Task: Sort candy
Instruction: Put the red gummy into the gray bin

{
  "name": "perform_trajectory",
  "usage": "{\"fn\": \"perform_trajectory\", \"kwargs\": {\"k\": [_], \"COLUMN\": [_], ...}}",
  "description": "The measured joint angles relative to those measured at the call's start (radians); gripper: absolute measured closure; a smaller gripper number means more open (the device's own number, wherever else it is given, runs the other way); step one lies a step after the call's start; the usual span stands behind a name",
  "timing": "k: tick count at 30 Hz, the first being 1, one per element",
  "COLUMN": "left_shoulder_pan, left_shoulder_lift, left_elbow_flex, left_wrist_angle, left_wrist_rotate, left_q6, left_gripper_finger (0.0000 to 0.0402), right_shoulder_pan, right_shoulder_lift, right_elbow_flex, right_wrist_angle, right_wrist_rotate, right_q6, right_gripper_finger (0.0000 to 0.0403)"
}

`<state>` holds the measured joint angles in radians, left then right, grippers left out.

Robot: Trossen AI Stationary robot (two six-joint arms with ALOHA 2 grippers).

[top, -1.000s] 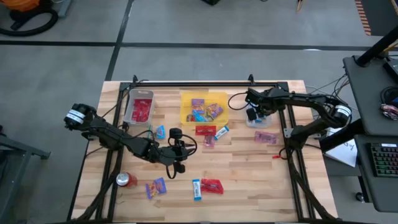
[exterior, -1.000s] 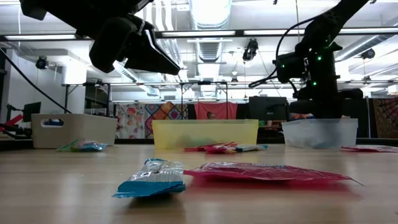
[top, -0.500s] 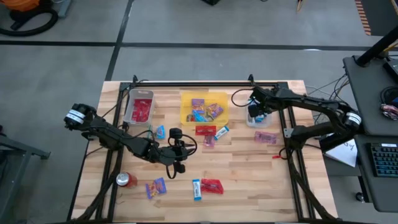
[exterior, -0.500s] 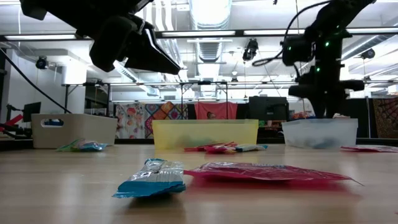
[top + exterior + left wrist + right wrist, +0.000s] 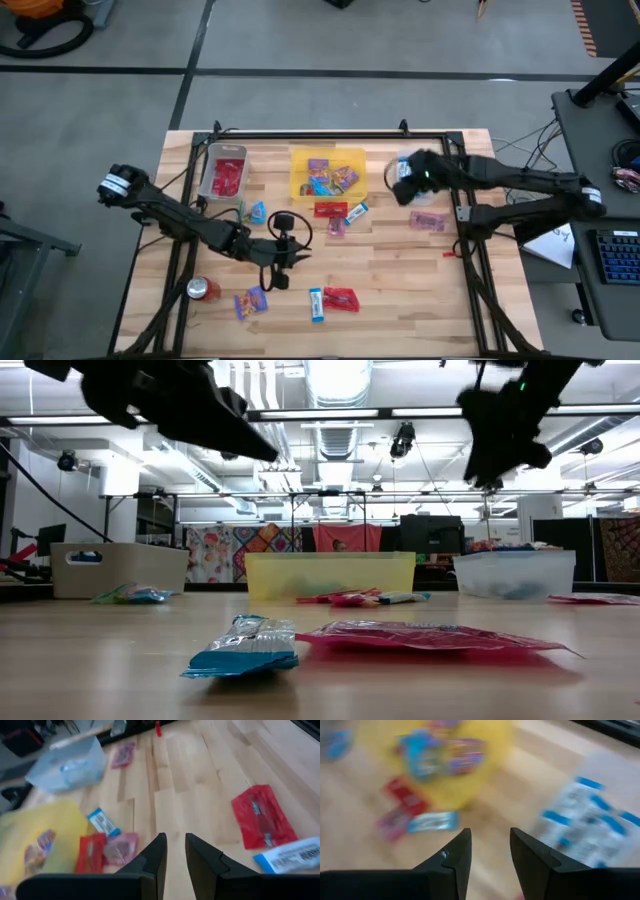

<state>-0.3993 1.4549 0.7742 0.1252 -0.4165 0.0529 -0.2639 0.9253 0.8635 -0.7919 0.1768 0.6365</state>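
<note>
Loose candy lies flat on the wooden table: a red packet (image 5: 330,209), a blue-and-white bar (image 5: 357,211) and a pink packet (image 5: 337,227) near the middle. A blue bar (image 5: 316,304) and a red packet (image 5: 341,298) lie near the front, a purple packet to their left. My left gripper (image 5: 283,283) (image 5: 175,837) hovers left of centre, fingers a narrow gap apart, nothing between them. My right gripper (image 5: 398,188) (image 5: 489,832) hangs open and empty high over the clear bin (image 5: 590,820), which holds blue bars.
A grey bin (image 5: 224,171) with red packets stands far left and a yellow bin (image 5: 328,172) with mixed candy at far centre. A red soda can (image 5: 203,289) lies near the front left. A small blue packet (image 5: 257,212) lies beside my left arm.
My right gripper has risen well above the clear bin and swung round toward the yellow bin. My left gripper has turned a little about its wrist where it hovers. No candy has moved.
</note>
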Motion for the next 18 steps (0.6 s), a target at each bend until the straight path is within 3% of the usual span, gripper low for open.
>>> {"fn": "perform_trajectory", "kwargs": {"k": [6,12,15,18], "left_shoulder_pan": [-0.004,-0.003,-0.013,-0.028], "left_shoulder_lift": [-0.065,-0.085,-0.065,-0.053], "left_elbow_flex": [0.0,0.117,0.17,0.182], "left_wrist_angle": [-0.203,-0.703,-0.825,-0.811], "left_wrist_rotate": [0.002,0.009,0.043,0.07], "left_q6": [-0.23,-0.499,-0.523,-0.475], "left_gripper_finger": [0.0347,0.0347,0.0347,0.0347], "right_shoulder_pan": [0.299,0.498,0.568,0.622], "right_shoulder_lift": [0.003,0.065,0.111,0.171], "right_elbow_flex": [-0.001,-0.002,-0.002,-0.002], "right_wrist_angle": [0.142,0.293,0.334,0.362], "right_wrist_rotate": [0.059,0.094,0.087,0.085], "right_q6": [0.028,-0.006,-0.052,-0.077], "right_gripper_finger": [0.0275,0.028,0.0278,0.0275]}}
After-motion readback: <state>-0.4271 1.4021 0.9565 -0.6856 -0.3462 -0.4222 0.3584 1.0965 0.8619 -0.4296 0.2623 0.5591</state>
